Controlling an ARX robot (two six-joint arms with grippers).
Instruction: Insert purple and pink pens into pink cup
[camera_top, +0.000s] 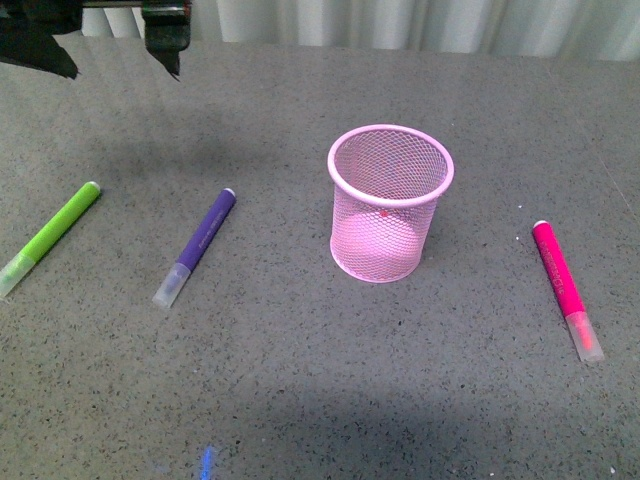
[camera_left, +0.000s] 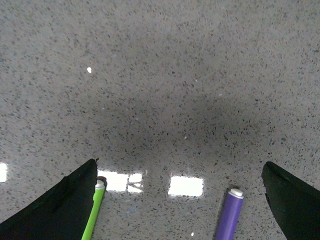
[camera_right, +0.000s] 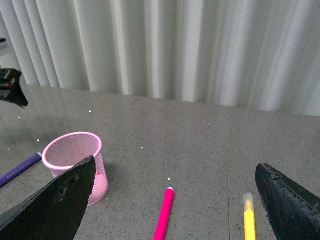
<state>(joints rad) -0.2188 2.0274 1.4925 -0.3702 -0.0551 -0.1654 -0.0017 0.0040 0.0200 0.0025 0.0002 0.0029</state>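
Note:
The pink mesh cup (camera_top: 390, 200) stands upright mid-table and looks empty; it also shows in the right wrist view as the cup (camera_right: 75, 160). The purple pen (camera_top: 197, 245) lies flat to its left, the pink pen (camera_top: 566, 288) flat to its right. My left gripper (camera_left: 180, 200) is open above the table, with the purple pen's end (camera_left: 230, 215) between its fingers' span. My right gripper (camera_right: 175, 210) is open, pointing nearly level across the table, with the pink pen (camera_right: 165, 215) ahead of it. In the front view only part of the left arm (camera_top: 165, 30) shows at the far left.
A lime green marker (camera_top: 50, 236) lies at the table's left edge, and shows as the green marker (camera_left: 95, 210) beside my left finger. A yellow marker (camera_right: 248, 220) lies right of the pink pen. White curtains (camera_right: 200, 50) hang behind the grey speckled table (camera_top: 300, 380).

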